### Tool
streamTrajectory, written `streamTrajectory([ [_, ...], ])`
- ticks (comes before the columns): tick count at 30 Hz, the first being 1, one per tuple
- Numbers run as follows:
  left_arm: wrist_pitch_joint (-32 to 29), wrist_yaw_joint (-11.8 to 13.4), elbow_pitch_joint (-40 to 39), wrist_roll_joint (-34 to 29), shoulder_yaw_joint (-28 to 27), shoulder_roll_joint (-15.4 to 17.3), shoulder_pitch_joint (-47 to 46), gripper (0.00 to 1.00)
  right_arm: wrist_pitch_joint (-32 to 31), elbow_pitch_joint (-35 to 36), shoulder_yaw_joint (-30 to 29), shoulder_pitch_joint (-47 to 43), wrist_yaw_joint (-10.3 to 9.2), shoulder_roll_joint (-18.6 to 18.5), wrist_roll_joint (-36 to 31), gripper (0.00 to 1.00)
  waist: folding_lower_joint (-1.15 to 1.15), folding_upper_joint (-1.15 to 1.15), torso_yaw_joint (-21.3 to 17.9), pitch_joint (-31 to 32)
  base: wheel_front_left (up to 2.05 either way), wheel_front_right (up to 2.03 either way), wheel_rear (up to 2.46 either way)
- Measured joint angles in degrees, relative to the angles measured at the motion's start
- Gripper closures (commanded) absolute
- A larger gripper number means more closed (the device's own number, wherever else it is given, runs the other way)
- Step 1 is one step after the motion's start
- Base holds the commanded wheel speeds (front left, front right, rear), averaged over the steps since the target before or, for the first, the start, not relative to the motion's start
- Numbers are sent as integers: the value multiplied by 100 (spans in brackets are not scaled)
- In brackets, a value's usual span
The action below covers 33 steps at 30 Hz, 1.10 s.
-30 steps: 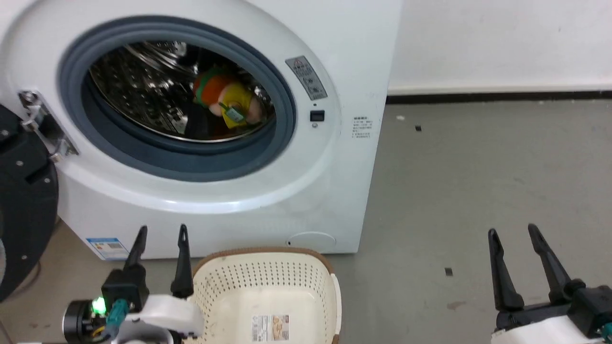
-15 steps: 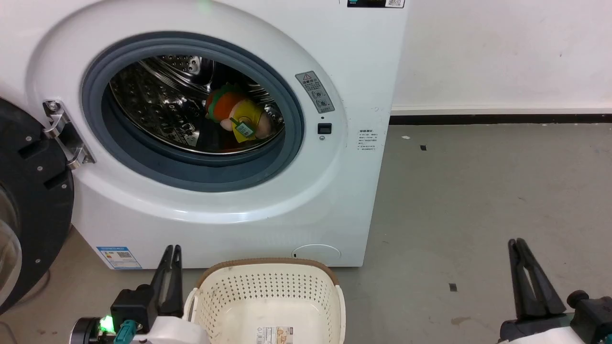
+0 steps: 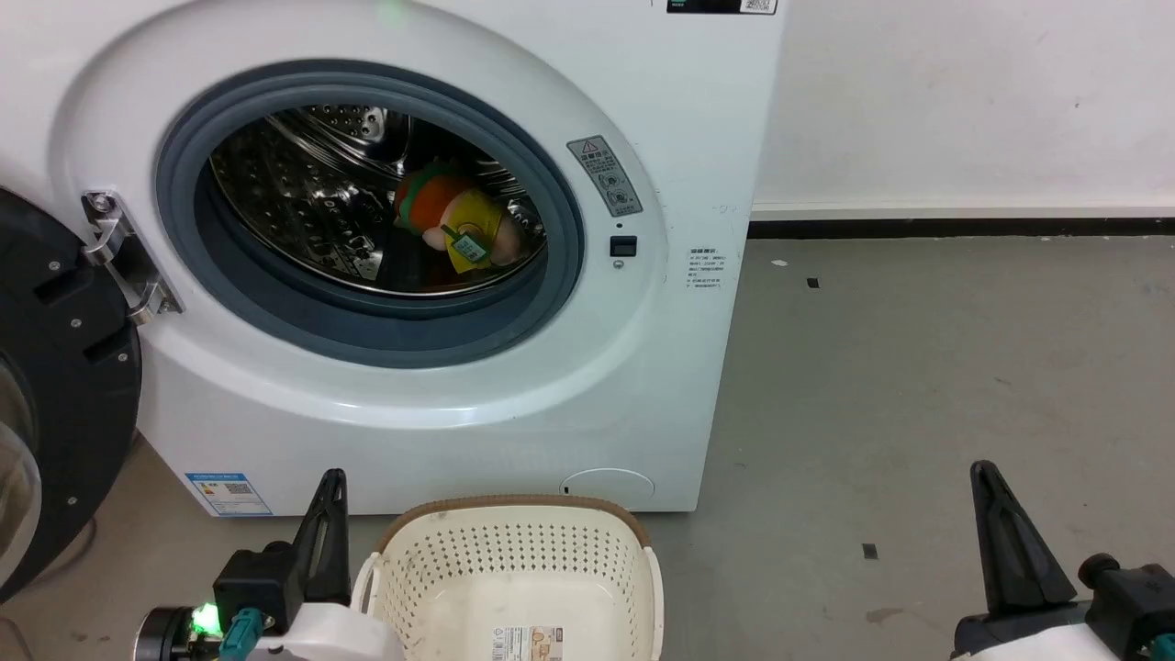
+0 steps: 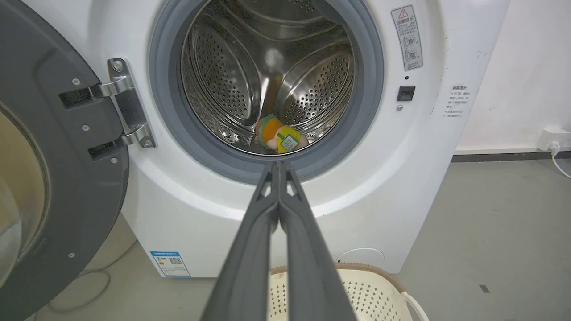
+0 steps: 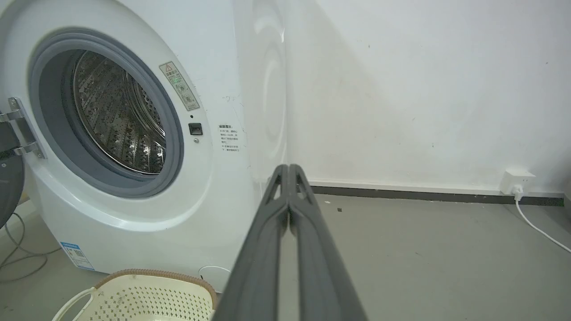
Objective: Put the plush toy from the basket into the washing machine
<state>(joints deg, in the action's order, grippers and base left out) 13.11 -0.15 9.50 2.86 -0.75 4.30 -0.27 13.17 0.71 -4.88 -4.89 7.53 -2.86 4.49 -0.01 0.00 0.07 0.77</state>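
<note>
The plush toy (image 3: 454, 225) lies inside the steel drum of the white washing machine (image 3: 413, 386), orange hat to the left, green tag on top; it also shows low in the drum as the plush toy (image 4: 279, 138). The cream basket (image 3: 514, 574) stands on the floor before the washer with only a label sticker on its bottom. My left gripper (image 3: 330, 482) is shut with nothing in it, just left of the basket. My right gripper (image 3: 984, 473) is shut and bare, low at the right over the floor. In each wrist view the fingers meet at the tips.
The washer's black-rimmed door (image 3: 50, 395) hangs open at the far left on a metal hinge (image 3: 119, 262). Grey floor (image 3: 918, 367) stretches to the right of the machine up to a white wall. A wall socket with a white cable (image 5: 515, 183) sits at the right.
Both grippers have gone from open to shut over the last second. The head camera shifted early on, so the washer sits lower and further right in the view.
</note>
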Motion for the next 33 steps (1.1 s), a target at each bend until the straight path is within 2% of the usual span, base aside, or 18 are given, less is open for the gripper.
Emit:
streamTrajectory([
  [33,-408,0,-285,-75,21,-29,0,100,-401,-13,151,81,0,0,-111,100,0,0,-2,-24,0,0,0],
])
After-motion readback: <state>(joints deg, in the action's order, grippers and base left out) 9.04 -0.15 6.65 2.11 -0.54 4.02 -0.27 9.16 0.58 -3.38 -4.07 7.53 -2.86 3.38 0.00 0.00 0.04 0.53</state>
